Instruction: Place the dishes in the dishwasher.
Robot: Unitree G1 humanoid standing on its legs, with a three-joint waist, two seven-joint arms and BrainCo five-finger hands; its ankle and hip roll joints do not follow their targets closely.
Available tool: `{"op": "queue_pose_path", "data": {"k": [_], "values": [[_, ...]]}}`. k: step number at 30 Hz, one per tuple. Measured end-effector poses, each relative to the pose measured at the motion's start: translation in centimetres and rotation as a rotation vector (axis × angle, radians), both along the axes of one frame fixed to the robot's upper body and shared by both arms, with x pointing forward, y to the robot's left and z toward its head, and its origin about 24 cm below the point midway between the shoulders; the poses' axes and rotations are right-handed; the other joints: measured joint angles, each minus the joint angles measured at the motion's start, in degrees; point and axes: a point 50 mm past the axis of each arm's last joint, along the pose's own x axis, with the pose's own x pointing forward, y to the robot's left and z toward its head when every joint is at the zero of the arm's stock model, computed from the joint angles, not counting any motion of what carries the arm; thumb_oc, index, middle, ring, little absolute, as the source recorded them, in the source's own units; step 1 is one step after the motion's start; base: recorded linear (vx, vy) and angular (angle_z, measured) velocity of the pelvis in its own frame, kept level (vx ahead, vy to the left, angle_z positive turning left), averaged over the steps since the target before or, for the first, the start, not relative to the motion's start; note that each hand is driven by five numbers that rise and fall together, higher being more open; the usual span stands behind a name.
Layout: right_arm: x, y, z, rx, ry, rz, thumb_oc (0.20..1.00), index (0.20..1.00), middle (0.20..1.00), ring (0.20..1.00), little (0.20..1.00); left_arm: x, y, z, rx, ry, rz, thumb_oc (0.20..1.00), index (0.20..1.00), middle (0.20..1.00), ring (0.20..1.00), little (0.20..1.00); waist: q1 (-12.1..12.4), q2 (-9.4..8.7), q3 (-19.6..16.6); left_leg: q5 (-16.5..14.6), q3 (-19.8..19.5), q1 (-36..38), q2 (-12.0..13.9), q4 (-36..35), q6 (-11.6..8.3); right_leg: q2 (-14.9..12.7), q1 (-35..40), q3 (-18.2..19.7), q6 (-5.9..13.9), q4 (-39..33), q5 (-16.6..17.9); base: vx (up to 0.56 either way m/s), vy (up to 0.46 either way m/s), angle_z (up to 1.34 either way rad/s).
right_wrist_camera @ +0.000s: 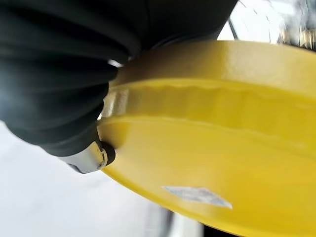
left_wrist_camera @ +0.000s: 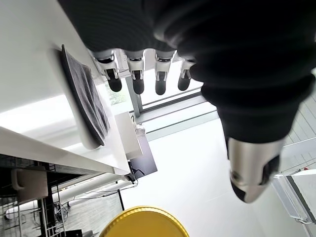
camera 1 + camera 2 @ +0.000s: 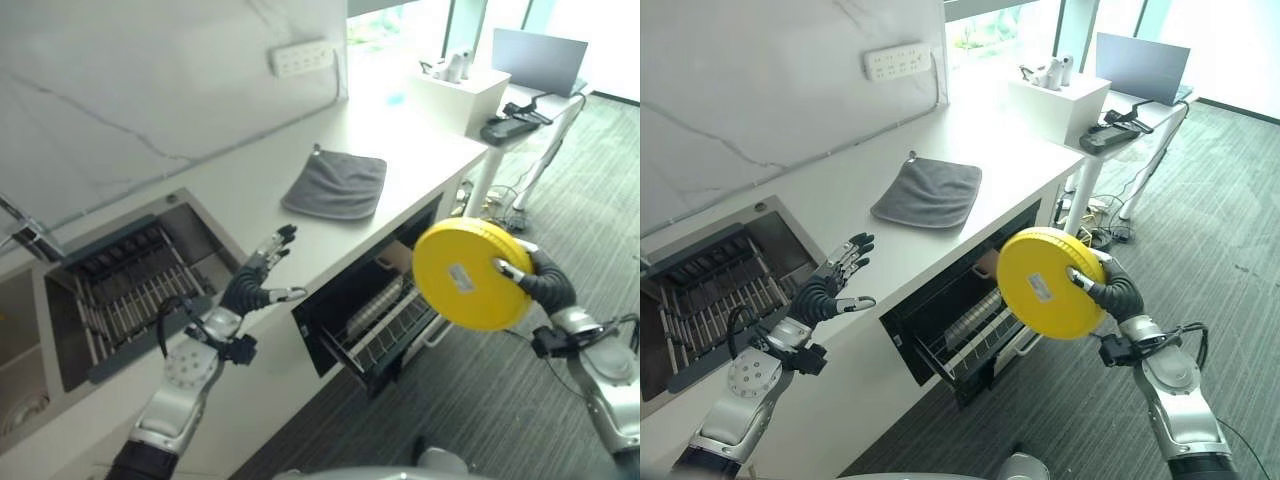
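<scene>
table (image 3: 420, 150): long white top under a marble-look wall, running away from me on my left side.
sink (image 3: 130, 285): sunk into the table at its near end, dark slatted rack inside.
dishwasher (image 3: 375, 300): built in under the table edge, open, wire rack (image 3: 385, 335) pulled out toward the grey floor; pale dishes stand in the rack, too small to tell which.
cloth (image 3: 928, 192): grey, lying flat on the table, past the sink, above the dishwasher opening.
side desk (image 3: 1140, 105): beyond the far end of the table, carrying a laptop (image 3: 1143, 65) and a dark device; a white box (image 3: 462, 95) stands on the table end just beside it.
socket strip (image 3: 301, 58): white, on the wall above the cloth.
plate (image 3: 470, 275): yellow, round, raised rim, held on edge in the air in front of the open dishwasher, above the outer end of the pulled-out rack, touching neither. White sticker on the face turned toward me.
my right robot hand (image 3: 535, 278): clamped on the plate's right rim, thumb on the stickered face, fingers behind the rim. Right wrist view confirms thumb tip pressed on the yellow surface.
my left robot hand (image 3: 258, 275): over the table edge between sink and dishwasher, fingers straight and spread, thumb out, holding nothing, touching nothing. Well apart from the plate.
</scene>
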Motion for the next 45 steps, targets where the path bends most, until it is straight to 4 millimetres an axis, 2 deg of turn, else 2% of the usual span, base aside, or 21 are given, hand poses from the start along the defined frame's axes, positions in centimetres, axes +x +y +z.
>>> {"op": "queue_pose_path", "data": {"k": [2, 4, 7, 11, 13, 15, 18, 21, 25, 34, 37, 40, 43, 45], "values": [[0.0, 0.0, 0.3, -0.072, -0.029, 0.003, 0.2, 0.2, 0.2, 0.2, 0.2, 0.0, 0.2, 0.0, 0.015, 0.002, -0.002, 1.0, 1.0, 1.0, 1.0, 1.0, 0.49, 0.01, 0.13, -0.03, -0.09, 0.02, -0.13, 0.0, -0.03, -0.03, 0.49, -0.06, 0.05, -0.8, 0.49, 0.05, 0.03, 0.03], [-0.1, 0.5, 1.0, -0.281, -0.089, 0.053, 0.2, 0.2, 0.2, 0.2, 0.2, 0.0, 0.5, 0.2, 0.033, 0.002, -0.003, 1.0, 1.0, 1.0, 1.0, 1.0, 0.77, -0.28, 0.53, -0.33, -1.06, -0.23, -0.35, 0.13, -0.07, -0.31, 1.58, -0.72, -0.1, -1.87, 0.58, 0.05, 0.014, 0.15], [-0.2, 0.8, 1.4, -0.426, -0.121, 0.104, 0.2, 0.2, 0.2, 0.2, 0.2, 0.0, 0.6, 0.4, 0.041, -0.005, -0.005, 1.0, 1.0, 1.0, 1.0, 1.0, 1.13, -0.62, 0.86, -0.43, -2.03, -0.63, -0.42, 0.66, -0.09, -0.53, 2.01, -1.45, -0.22, -2.35, 0.76, 0.04, -0.003, 0.16], [-0.1, 1.8, 1.6, -0.616, -0.177, 0.203, 0.2, 0.2, 0.2, 0.2, 0.2, -0.4, 0.8, 0.7, 0.053, -0.005, -0.034, 1.0, 1.0, 1.0, 1.0, 1.0, 2.85, -1.14, 1.73, -0.52, -3.04, -0.82, -0.71, 0.93, -0.01, -0.91, 2.54, -1.8, 0.24, -2.37, 1.18, 0.04, -0.005, 0.09], [0.0, 2.1, 1.7, -0.651, -0.193, 0.221, 0.2, 0.2, 0.2, 0.2, 0.2, -0.4, 0.9, 0.8, 0.044, -0.004, -0.038, 1.0, 1.0, 1.0, 1.0, 1.0, 3.57, -1.18, 2.18, -0.56, -3.1, -0.97, -0.83, 0.96, 0.04, -1.0, 2.63, -1.78, 0.34, -2.38, 1.55, 0.02, 0.012, 0.05], [0.0, 3.2, 2.2, -0.751, -0.233, 0.292, 0.2, 0.2, 0.2, 0.2, 0.2, -0.5, 0.9, 0.8, 0.057, -0.006, -0.055, 1.0, 1.0, 1.0, 1.0, 1.0, 4.09, -1.21, 2.55, -0.59, -4.17, -1.77, -0.94, 1.29, 0.08, -1.28, 2.66, -2.46, 0.37, -2.43, 1.6, 0.0, 0.017, 0.18], [0.0, 4.5, 3.0, -0.798, -0.29, 0.354, 0.2, 0.2, 0.2, 0.2, 0.2, -0.6, 0.8, 1.1, 0.074, -0.019, -0.075, 1.0, 1.0, 1.0, 1.0, 1.0, 4.7, -1.26, 3.95, -0.68, -5.25, -1.96, -0.91, 1.89, 0.2, -1.37, 3.08, -2.95, 0.25, -2.39, 1.69, 0.01, 0.024, 0.11], [0.2, 6.2, 3.1, -0.887, -0.332, 0.473, 0.2, 0.2, 0.2, 0.2, 0.2, -0.4, 0.5, 1.3, 0.099, -0.025, -0.109, 1.0, 1.0, 1.0, 1.0, 1.0, 5.41, -1.61, 4.86, -0.72, -6.22, -2.0, -1.14, 1.88, 0.21, -1.62, 3.46, -3.32, 0.3, -2.38, 1.69, 0.04, 0.019, 0.07], [0.0, 6.8, 2.6, -0.923, -0.337, 0.533, 0.2, 0.2, 0.2, 0.2, 0.2, -0.4, 0.4, 1.3, 0.11, -0.023, -0.119, 1.0, 1.0, 1.0, 1.0, 1.0, 6.71, -1.98, 5.12, -0.71, -6.6, -2.01, -1.43, 1.88, 0.2, -1.97, 3.77, -3.67, 0.43, -2.4, 1.69, 0.05, 0.012, 0.05], [-0.6, 8.0, 0.6, -0.932, -0.291, 0.63, 0.2, 0.2, 0.2, 0.2, 0.2, -0.6, -0.5, 0.9, 0.104, -0.01, -0.159, 1.0, 1.0, 1.0, 1.0, 1.0, 7.1, -2.11, 5.33, -0.65, -9.2, -1.71, -1.4, 2.01, 0.1, -2.36, 6.45, -6.18, 1.02, -2.41, 1.04, 0.03, 0.012, 0.14], [-0.4, 7.7, -0.1, -0.921, -0.273, 0.614, 0.2, 0.2, 0.2, 0.2, 0.2, -0.7, -1.2, 0.6, 0.095, -0.004, -0.194, 1.0, 1.0, 1.0, 1.0, 1.0, 7.22, -2.08, 5.38, -0.65, -9.54, -1.74, -1.43, 2.41, 0.08, -2.59, 6.72, -6.5, 1.41, -2.06, 0.59, 0.01, 0.011, 0.09], [0.2, 7.2, -1.7, -0.911, -0.217, 0.561, 0.2, 0.2, 0.2, 0.2, 0.2, -0.9, -2.0, 0.2, 0.041, 0.032, -0.257, 1.0, 1.0, 1.0, 1.0, 1.0, 7.1, -2.18, 5.48, -0.68, -10.53, -1.81, -1.62, 2.8, 0.11, -3.01, 7.55, -7.41, 1.71, -1.95, 0.28, 0.0, -0.007, 0.14], [0.4, 6.2, -3.5, -0.895, -0.155, 0.498, 0.2, 0.2, 0.2, 0.2, 0.2, -1.3, -2.6, -0.2, -0.042, 0.091, -0.347, 1.0, 1.0, 1.0, 1.0, 1.0, 7.46, -2.49, 5.74, -0.72, -10.81, -1.86, -1.62, 2.85, 0.17, -3.15, 7.52, -7.58, 1.84, -1.37, -0.28, 0.0, -0.053, 0.07], [0.2, 5.7, -4.4, -0.897, -0.128, 0.468, 0.2, 0.2, 0.2, 0.2, 0.2, -2.3, -3.5, -0.9, -0.147, 0.2, -0.432, 1.0, 1.0, 1.0, 1.0, 1.0, 7.42, -2.76, 5.95, -0.71, -10.89, -1.81, -1.53, 2.83, 0.15, -3.14, 7.6, -7.7, 1.87, -1.02, -0.7, 0.01, -0.042, 0.05]]}}
